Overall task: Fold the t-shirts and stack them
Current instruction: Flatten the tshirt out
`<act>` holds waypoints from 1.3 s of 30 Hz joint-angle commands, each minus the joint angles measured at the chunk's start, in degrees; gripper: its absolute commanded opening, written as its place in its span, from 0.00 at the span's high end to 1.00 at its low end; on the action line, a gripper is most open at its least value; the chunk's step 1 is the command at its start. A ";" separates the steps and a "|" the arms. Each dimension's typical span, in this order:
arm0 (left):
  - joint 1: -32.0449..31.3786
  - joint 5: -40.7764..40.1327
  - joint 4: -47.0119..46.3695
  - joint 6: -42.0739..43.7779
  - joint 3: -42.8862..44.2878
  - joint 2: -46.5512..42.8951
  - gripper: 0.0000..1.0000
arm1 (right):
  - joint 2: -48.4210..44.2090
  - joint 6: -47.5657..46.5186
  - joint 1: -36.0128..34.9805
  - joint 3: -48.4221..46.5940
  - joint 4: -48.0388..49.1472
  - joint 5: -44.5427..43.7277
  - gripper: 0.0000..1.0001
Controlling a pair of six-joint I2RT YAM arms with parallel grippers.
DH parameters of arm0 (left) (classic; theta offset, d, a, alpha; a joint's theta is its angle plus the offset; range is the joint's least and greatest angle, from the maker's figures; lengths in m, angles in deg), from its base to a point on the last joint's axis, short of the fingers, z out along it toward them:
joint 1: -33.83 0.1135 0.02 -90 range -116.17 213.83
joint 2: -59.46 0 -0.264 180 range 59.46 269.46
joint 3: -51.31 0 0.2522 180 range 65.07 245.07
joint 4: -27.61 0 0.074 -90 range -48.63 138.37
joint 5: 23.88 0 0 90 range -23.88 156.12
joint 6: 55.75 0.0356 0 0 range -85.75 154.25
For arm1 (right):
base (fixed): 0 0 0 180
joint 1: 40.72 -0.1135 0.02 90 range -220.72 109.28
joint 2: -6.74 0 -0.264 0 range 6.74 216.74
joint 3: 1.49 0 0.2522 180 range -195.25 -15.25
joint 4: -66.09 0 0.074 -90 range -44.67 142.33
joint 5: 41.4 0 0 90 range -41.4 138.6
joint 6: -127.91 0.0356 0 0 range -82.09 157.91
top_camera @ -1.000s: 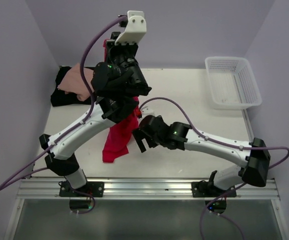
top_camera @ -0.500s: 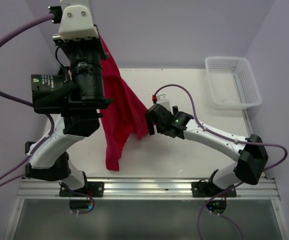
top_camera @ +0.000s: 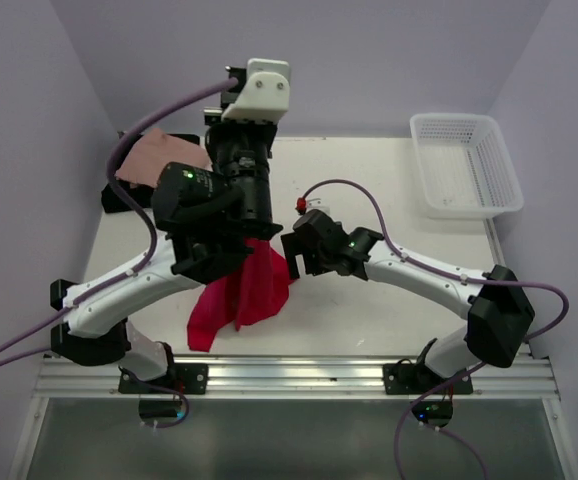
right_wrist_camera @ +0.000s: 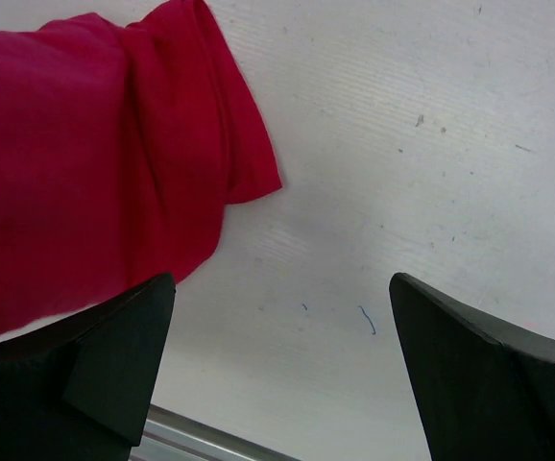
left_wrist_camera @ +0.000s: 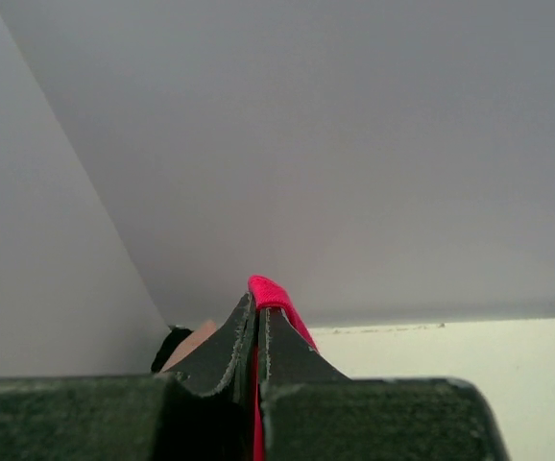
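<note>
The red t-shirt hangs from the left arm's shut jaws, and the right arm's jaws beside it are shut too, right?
Not quite. The right arm's jaws stand wide open, with bare table between them, as the right wrist view shows. The red t-shirt does hang from the left arm's shut jaws, beside the right arm's.

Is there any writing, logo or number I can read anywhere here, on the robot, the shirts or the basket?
None. No readable word, label or number shows on the left arm, right arm, red shirt, basket or table in any view.
</note>
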 commanded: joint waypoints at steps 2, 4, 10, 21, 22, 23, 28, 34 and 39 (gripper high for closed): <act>0.15 -1.60 0.53 -8.57 -8.37 -4.49 1.00 | -3.53 1.97 -0.11 1.58 0.57 0.62 0.02; 1.38 -2.04 3.25 -14.36 -11.44 -5.19 1.00 | -5.11 2.41 -0.11 2.36 -0.40 -0.79 0.02; 10.15 1.29 18.54 -33.26 -14.45 -5.29 1.00 | -9.95 1.63 -0.19 5.43 0.38 4.37 0.02; 24.23 2.27 16.01 -29.59 -8.57 0.16 1.00 | -2.67 -3.12 -9.15 6.32 12.42 31.71 0.08; 25.11 2.18 16.44 -29.68 -8.56 0.25 1.00 | 0.04 -3.03 -9.68 5.63 13.82 32.24 0.11; 25.29 2.27 16.54 -29.94 -8.82 0.17 1.00 | 1.29 -3.03 -10.12 5.18 14.53 32.77 0.13; 26.08 1.65 16.89 -31.43 -13.74 -2.12 1.00 | 9.99 -3.29 -12.23 0.36 16.47 33.57 0.22; 27.40 2.18 21.54 -36.53 -17.17 -5.10 1.00 | 18.96 -4.78 -13.03 -6.75 14.28 31.37 0.28; 28.28 2.71 23.56 -39.34 -20.07 -7.39 1.00 | 24.93 -7.60 -14.78 -14.93 10.24 30.14 0.34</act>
